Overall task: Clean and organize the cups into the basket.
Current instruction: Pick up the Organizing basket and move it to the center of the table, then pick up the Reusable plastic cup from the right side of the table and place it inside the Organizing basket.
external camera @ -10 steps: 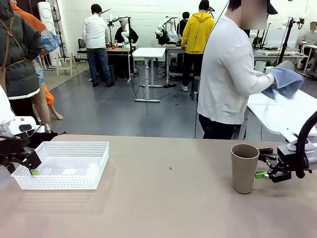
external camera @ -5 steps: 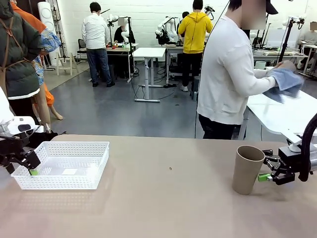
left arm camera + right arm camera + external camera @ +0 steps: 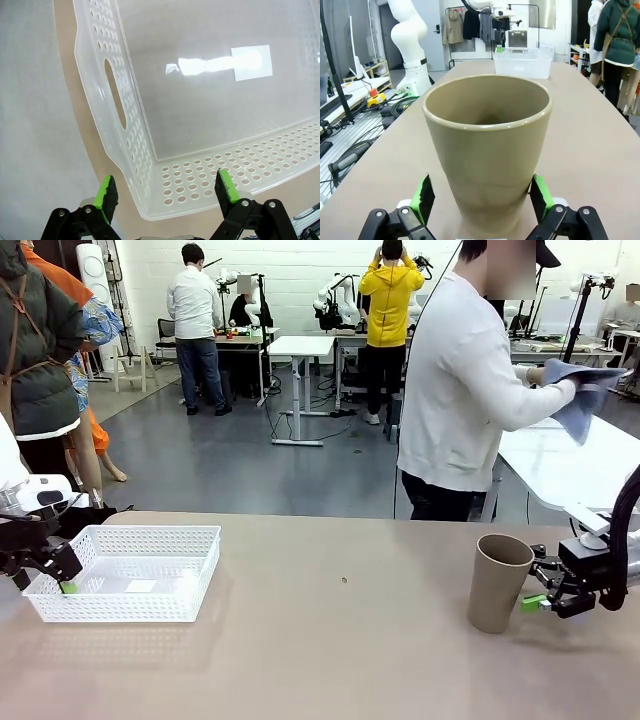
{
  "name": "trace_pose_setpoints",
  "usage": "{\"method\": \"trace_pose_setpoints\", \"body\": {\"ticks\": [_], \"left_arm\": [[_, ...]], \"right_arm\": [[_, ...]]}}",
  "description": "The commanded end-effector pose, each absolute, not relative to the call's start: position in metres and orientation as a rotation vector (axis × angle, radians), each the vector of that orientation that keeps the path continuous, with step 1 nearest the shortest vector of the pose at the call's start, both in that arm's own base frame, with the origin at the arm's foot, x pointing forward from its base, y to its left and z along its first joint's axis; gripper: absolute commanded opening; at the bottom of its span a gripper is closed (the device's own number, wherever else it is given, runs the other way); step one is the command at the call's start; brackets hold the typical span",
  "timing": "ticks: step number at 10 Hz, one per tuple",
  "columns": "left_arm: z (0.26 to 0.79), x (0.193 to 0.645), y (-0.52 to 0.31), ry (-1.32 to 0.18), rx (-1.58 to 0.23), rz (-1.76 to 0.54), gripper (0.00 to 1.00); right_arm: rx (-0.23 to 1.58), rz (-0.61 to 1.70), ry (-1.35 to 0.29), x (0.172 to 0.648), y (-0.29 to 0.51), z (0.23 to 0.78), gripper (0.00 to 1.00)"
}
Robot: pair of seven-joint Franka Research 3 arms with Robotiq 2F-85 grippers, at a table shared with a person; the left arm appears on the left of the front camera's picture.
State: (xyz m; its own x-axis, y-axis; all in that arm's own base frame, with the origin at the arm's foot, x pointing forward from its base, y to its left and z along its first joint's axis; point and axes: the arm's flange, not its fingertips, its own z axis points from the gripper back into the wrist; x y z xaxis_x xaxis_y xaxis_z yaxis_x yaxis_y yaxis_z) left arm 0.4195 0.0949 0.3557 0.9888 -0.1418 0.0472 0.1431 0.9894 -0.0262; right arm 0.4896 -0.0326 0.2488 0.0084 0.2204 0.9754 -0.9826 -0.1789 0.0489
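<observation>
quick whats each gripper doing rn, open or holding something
left gripper: open, holding nothing, at a corner of the basket.
right gripper: open, the tan cup between its pads, not gripped.

The basket (image 3: 120,606) lies at the surface's (image 3: 330,660) left, the left hand (image 3: 55,575) at its left end. The cup (image 3: 497,582) stands far right, the right hand (image 3: 537,582) just beside it.
</observation>
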Motion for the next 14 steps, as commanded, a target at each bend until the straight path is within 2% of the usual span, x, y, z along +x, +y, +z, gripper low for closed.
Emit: {"method": "trace_pose_setpoints", "body": {"ticks": [1,7,12,13,14], "left_arm": [[0.354,0.418,0.096,-0.047,-0.03,-0.149,1.0],[0.352,0.415,0.098,-0.037,-0.035,-0.167,1.0],[0.347,0.417,0.098,-0.021,-0.024,-0.148,1.0],[0.346,0.419,0.099,-0.035,-0.022,-0.136,0.9],[0.345,0.42,0.099,-0.056,-0.006,-0.119,0.43]], "right_arm": [[1.173,1.452,-0.927,0.493,-0.017,0.238,1.0],[1.16,1.492,-0.87,0.498,0.019,0.218,1.0],[1.136,1.494,-0.892,0.499,0.021,0.217,1.0],[1.137,1.497,-0.895,0.499,0.021,0.217,1.0],[1.146,1.505,-0.896,0.498,0.02,0.217,1.0]]}}
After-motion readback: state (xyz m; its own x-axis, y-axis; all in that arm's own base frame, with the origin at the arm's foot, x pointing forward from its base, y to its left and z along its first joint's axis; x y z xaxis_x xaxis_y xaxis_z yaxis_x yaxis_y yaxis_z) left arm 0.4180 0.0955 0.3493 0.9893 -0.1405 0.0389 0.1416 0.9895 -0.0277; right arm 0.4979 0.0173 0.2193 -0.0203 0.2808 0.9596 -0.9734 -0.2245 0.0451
